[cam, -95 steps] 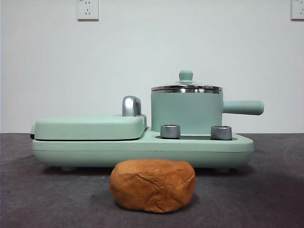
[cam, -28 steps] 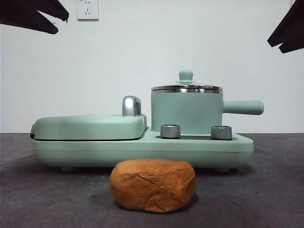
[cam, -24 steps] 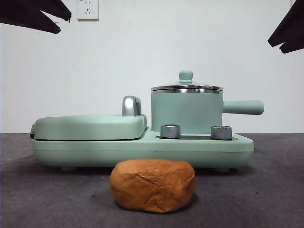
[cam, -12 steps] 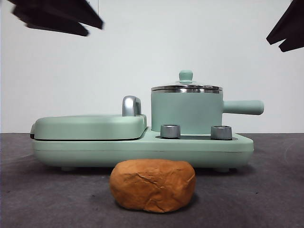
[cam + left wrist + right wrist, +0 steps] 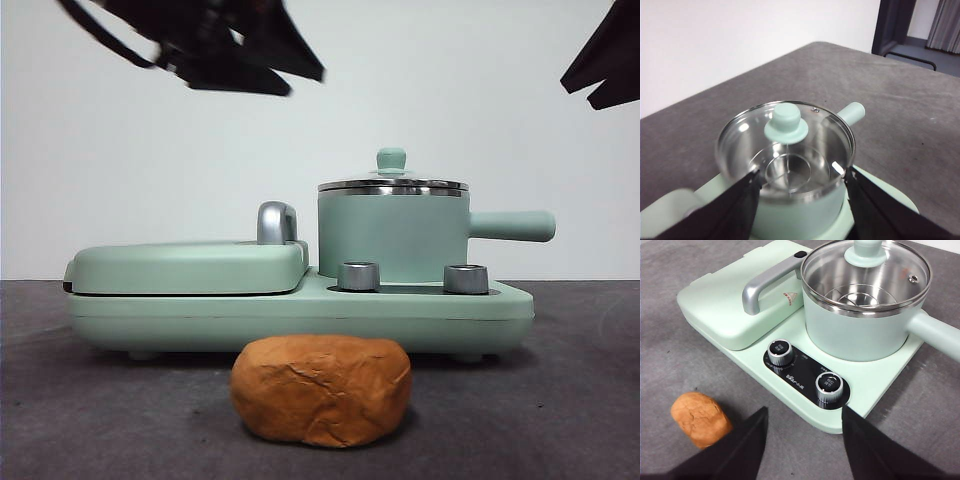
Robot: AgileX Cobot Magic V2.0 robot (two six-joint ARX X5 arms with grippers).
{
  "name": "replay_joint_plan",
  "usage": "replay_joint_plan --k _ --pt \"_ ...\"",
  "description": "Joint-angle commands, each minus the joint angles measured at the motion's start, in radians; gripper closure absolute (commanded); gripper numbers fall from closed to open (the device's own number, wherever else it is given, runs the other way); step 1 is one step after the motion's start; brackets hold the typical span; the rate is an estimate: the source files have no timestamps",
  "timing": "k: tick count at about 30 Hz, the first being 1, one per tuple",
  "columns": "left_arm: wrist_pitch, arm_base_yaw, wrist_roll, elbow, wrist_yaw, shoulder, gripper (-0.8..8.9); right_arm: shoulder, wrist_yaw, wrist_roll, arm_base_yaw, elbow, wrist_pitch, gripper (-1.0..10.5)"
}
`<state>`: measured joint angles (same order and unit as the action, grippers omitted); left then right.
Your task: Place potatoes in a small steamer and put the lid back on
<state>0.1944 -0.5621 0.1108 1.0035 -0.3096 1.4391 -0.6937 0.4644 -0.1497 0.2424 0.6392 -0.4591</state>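
The potato [image 5: 322, 390] is an orange-brown creased lump on the dark table, in front of the cooker; it also shows in the right wrist view [image 5: 701, 419]. The small mint-green steamer [image 5: 392, 235] stands on the cooker's right side, its stubby handle pointing right. The glass lid [image 5: 392, 184] with its green knob sits on it. My left gripper [image 5: 300, 82] is open, high up and left of the pot; in its wrist view the left gripper [image 5: 802, 172] frames the lid [image 5: 786, 125] and the steamer [image 5: 795, 220]. My right gripper [image 5: 578, 93] is open and empty at the top right corner.
The mint-green cooker base [image 5: 300, 315] carries a flat grill cover [image 5: 190, 268] with a chrome handle [image 5: 277, 222] on its left and two steel knobs [image 5: 359, 276] in front of the pot. A white wall stands behind.
My left gripper has moved from the top left corner rightward and a little lower, toward the pot. The right gripper, the potato, the pot and the lid have not moved.
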Motion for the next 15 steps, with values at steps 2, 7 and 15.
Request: replay_joint_plan --k 2,7,15 --pt "0.013 -0.022 -0.007 0.114 0.003 0.124 5.38 -0.004 -0.001 0.011 0.005 0.018 0.012 7.1" --pt "0.012 -0.034 -0.008 0.247 0.003 0.265 5.37 -0.004 -0.001 0.011 0.005 0.018 0.012 7.1" --pt "0.012 -0.042 -0.008 0.405 0.003 0.421 5.38 -0.004 -0.001 0.011 0.005 0.018 0.012 7.1"
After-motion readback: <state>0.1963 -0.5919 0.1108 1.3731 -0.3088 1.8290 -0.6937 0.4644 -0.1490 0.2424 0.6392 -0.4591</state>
